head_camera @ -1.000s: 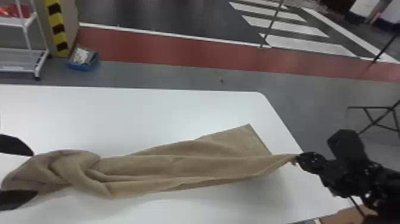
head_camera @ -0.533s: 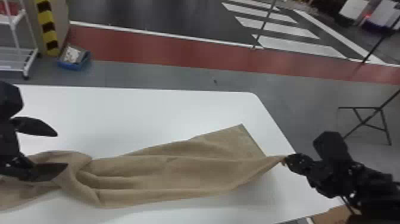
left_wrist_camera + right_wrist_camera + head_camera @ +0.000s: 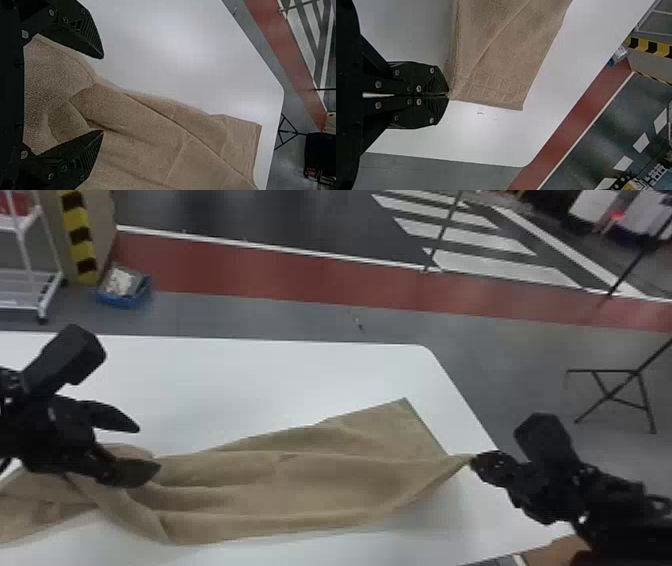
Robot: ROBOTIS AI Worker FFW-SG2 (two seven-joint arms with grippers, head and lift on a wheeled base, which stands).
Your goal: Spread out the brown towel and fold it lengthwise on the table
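The brown towel (image 3: 280, 480) lies stretched and wrinkled across the white table (image 3: 240, 385), bunched and twisted at its left part. My right gripper (image 3: 472, 462) holds its near right corner, pulled out to a point by the table's right edge. In the right wrist view, my right gripper (image 3: 448, 95) is closed on that corner of the towel (image 3: 494, 51). Over the towel's bunched left part, my left gripper (image 3: 150, 447) stands open. The left wrist view has my left gripper (image 3: 103, 95) with fingers wide apart and towel folds (image 3: 115, 107) behind the gap.
Beyond the table are a blue bin (image 3: 123, 290) on the floor, a white rack (image 3: 37, 285) at the far left and a black folding stand (image 3: 617, 390) at the right. A brown object (image 3: 555, 551) sits by the table's near right edge.
My left gripper has come in rightward over the towel, staying open. The towel's middle has spread somewhat toward the near side. The right gripper keeps its hold, and the head view has shifted slightly.
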